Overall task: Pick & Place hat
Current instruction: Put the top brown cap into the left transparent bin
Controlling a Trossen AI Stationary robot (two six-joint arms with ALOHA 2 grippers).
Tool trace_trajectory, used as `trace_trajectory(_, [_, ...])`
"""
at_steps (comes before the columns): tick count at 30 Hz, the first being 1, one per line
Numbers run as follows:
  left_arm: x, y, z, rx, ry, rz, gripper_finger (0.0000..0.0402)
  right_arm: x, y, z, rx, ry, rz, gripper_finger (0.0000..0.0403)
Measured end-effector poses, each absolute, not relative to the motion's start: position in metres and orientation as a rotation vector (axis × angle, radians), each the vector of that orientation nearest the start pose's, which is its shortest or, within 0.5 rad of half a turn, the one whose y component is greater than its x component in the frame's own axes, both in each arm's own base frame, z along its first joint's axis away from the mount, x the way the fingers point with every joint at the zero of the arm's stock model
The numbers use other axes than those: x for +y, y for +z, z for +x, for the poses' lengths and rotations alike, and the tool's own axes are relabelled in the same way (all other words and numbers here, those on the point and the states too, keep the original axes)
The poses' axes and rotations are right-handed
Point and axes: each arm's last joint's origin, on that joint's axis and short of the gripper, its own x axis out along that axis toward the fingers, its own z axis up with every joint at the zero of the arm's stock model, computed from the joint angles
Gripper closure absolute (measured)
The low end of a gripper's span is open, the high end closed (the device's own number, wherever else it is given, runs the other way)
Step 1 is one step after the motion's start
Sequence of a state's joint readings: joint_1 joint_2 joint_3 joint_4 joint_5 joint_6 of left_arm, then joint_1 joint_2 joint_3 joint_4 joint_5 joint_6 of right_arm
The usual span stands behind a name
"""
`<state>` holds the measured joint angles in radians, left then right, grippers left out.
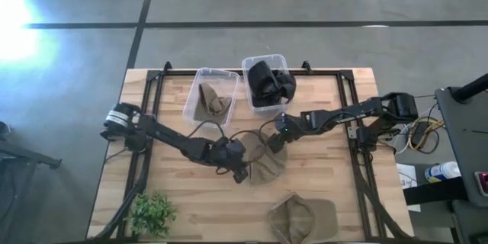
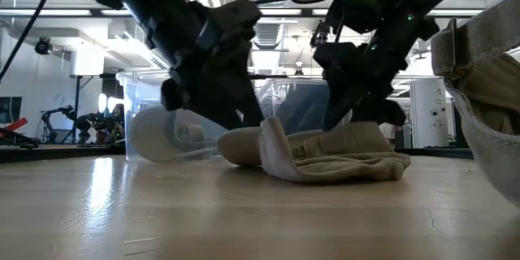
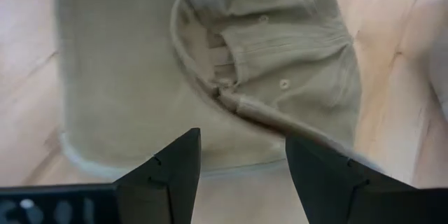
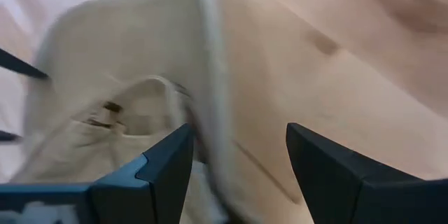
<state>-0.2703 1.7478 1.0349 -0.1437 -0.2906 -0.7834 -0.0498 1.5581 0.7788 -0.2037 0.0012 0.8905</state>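
Both end effectors closing in on the tan hat mid-table

The hat point(image 1: 267, 162) lies crumpled just in front of the clear bins point(image 1: 211, 95); left end effector point(image 3: 241, 171) and right end effector point(image 4: 238, 164) both hang spread and empty. Best to pinch the brim edge squarely, not loose crown fabric.

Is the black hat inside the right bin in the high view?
Yes, the black hat lies inside the right bin, at the table's far edge.

Mixed lighting — glare up top, backlight down low.
High view: hot glare patch on floor point(image 1: 15, 23) at left edge. Low view: ceiling lights point(image 2: 268, 28) backlight both arms to silhouettes. Right wrist view: tan hat point(image 4: 126, 98) motion-blurred.
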Motion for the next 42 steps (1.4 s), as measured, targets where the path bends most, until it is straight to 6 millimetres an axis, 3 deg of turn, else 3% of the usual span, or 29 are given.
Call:
trace_trajectory(11, [-0.089,0.154,0.356,0.813,0.371,-0.459,0.02,-0.009,0.141,0.298,0.91,-0.423,0.873,0.0196])
trace_trajectory(15, [-0.089,0.153,0.356,0.808,0.385,-0.459,0.02,-0.01,0.145,0.3,0.857,-0.441,0.855,0.0253])
trace_trajectory(21, [-0.088,0.161,0.355,0.774,0.408,-0.462,0.02,-0.011,0.158,0.302,0.775,-0.398,0.822,0.0376])
trace_trajectory(26, [-0.089,0.208,0.357,0.633,0.379,-0.456,0.02,-0.01,0.174,0.298,0.728,-0.357,0.805,0.0384])
trace_trajectory(31, [-0.084,0.272,0.343,0.458,0.409,-0.413,0.02,-0.01,0.203,0.294,0.598,-0.282,0.761,0.0386])
trace_trajectory(37, [-0.08,0.36,0.295,0.197,0.447,-0.404,0.02,-0.012,0.261,0.291,0.292,-0.19,0.741,0.0388])
trace_trajectory(42, [-0.076,0.41,0.246,0.016,0.505,-0.399,0.02,-0.023,0.307,0.307,0.141,-0.227,0.611,0.0388])
